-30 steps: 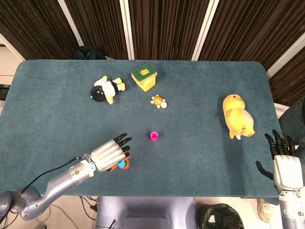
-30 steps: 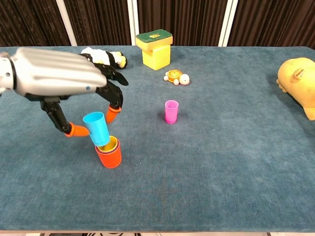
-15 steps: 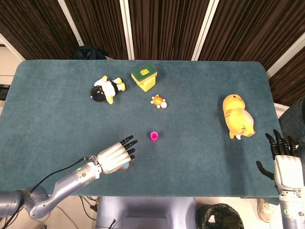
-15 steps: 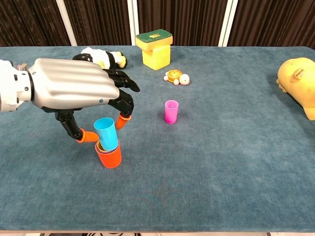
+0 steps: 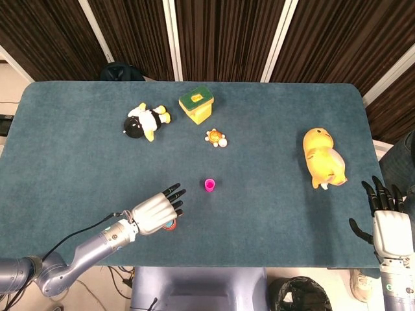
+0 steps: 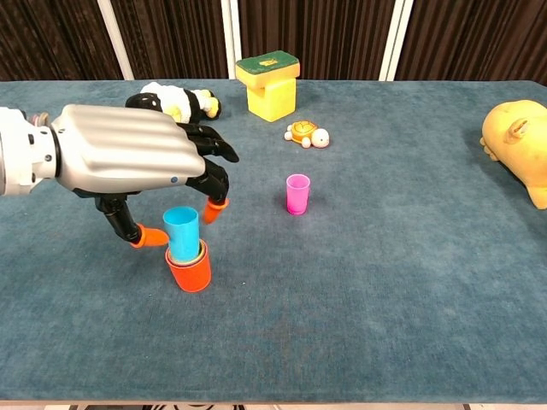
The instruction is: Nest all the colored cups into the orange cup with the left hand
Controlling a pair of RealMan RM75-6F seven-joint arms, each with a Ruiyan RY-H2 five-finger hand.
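- Five cups are counted: orange cup near the front-left of the table, a purple and a yellow cup nested inside it, blue cup standing upright in the stack, pink cup alone, well apart toward mid-table
- Blue cup: judged light, thin, rigid plastic, smooth and likely slippery; best pinched across the upper wall just under the rim
- Pink cup: judged equally light and easily tipped; the same grasp is advised
- Left hand: poised over the stack, fingers apart either side of the blue cup; contact cannot be told
- Right hand: off the table's right edge, fingers spread, nothing held
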